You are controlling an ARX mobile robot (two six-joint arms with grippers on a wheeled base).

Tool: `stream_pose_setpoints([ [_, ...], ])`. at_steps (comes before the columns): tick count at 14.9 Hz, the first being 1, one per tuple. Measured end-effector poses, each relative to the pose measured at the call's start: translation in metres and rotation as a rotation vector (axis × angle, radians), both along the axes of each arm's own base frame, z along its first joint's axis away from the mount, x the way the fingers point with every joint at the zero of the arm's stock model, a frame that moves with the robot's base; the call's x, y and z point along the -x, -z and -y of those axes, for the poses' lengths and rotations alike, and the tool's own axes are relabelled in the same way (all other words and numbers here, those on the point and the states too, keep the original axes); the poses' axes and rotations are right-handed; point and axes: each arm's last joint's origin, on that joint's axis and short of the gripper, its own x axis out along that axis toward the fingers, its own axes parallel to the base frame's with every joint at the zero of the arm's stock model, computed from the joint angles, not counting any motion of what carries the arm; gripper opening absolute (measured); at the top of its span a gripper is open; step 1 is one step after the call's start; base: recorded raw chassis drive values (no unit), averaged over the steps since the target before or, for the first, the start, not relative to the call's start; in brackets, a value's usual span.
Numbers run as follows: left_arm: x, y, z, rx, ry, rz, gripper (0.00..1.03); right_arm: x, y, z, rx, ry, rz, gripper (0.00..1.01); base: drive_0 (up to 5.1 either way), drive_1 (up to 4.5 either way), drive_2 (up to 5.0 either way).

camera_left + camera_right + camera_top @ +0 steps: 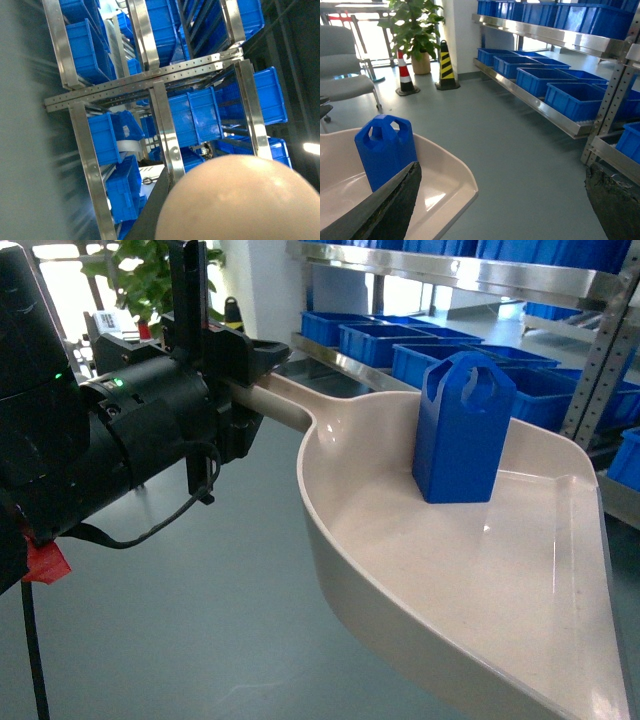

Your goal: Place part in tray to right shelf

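The cream tray (520, 570) hangs over the grey floor, and my left gripper (243, 390) is shut on its long handle (280, 405). The blue part (462, 430) stands upright inside the tray, toward the handle end. In the left wrist view the handle's rounded end (230, 200) fills the bottom, with one dark finger (157, 215) beside it. The right wrist view shows the part (384, 150) and the tray's front corner (450, 185) just left of my right gripper (502, 210), which is open and holds nothing. The right shelf (600, 350), a steel rack, stands beyond the tray.
Blue crates (575, 100) line the low steel shelf (535, 105), with more on the upper level (560, 15). A potted plant (415, 30), two striped cones (445, 67) and a grey chair (345, 65) stand at the far left. Grey floor (520, 165) lies between.
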Motion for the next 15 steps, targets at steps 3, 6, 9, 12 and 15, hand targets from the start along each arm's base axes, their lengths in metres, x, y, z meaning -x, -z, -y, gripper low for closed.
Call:
stream_pose_setpoints([
  [3, -0.0002, 0.0000, -0.0007, 0.000, -0.003, 0.000, 0.12, 0.0000, 0.0000, 0.0000, 0.000, 0.000, 0.000, 0.98, -1.7, -1.70, -1.7],
  [6, 0.0000, 0.0000, 0.0000, 0.000, 0.000, 0.000, 0.12, 0.0000, 0.0000, 0.0000, 0.000, 0.000, 0.000, 0.98, -1.7, -1.70, -1.7],
  [9, -0.0002, 0.0001, -0.0007, -0.001, -0.002, -0.001, 0.12, 0.0000, 0.0000, 0.0000, 0.000, 0.000, 0.000, 0.98, -1.7, -1.70, -1.7],
  [12, -0.0001, 0.0000, -0.0002, 0.000, 0.000, 0.000, 0.12, 0.0000, 0.0000, 0.0000, 0.000, 0.000, 0.000, 0.98, -1.7, -1.70, -1.7],
  [15, -0.0003, 0.0000, -0.0008, 0.000, -0.004, 0.000, 0.12, 0.0000, 0.0000, 0.0000, 0.000, 0.000, 0.000, 0.98, -1.7, -1.70, -1.7],
])
